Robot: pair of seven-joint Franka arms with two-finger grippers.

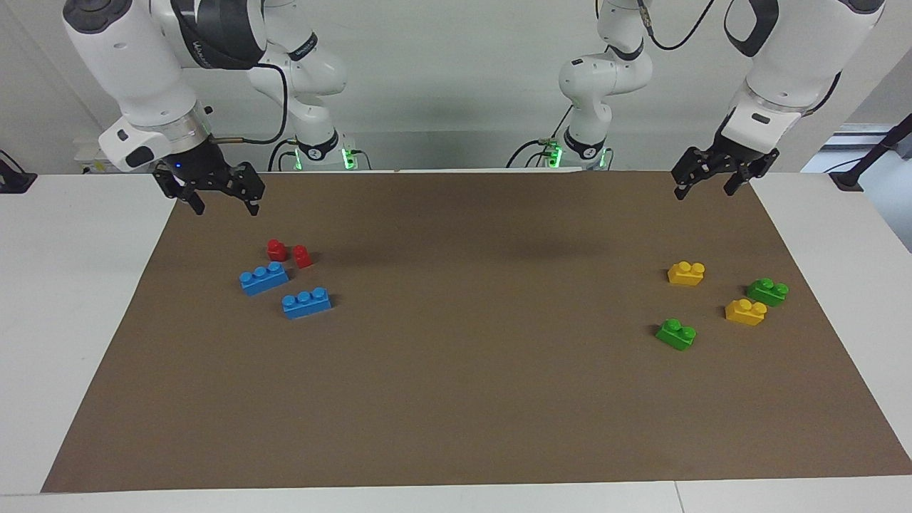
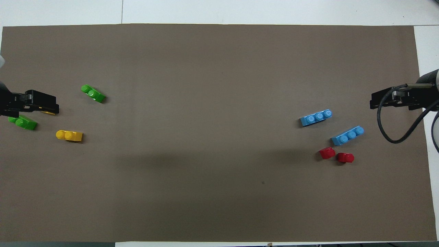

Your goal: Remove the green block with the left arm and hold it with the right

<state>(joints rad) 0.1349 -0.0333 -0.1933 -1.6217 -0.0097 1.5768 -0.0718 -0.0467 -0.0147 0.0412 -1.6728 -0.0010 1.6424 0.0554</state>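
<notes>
The green block (image 1: 676, 333), bright green with two studs, lies on the brown mat toward the left arm's end; it also shows in the overhead view (image 2: 93, 93). It is the brick of its group farthest from the robots. My left gripper (image 1: 705, 189) is open and empty, raised over the mat's edge by the robots; in the overhead view (image 2: 55, 107) it stands apart from the block. My right gripper (image 1: 225, 207) is open and empty, raised over the mat's edge at the right arm's end, and shows in the overhead view (image 2: 372, 103).
A deeper green two-stud brick (image 1: 767, 291) and two yellow bricks (image 1: 686, 273) (image 1: 745, 311) lie beside the green block. Two blue three-stud bricks (image 1: 263, 278) (image 1: 306, 303) and two red pieces (image 1: 276, 249) (image 1: 302, 256) lie toward the right arm's end.
</notes>
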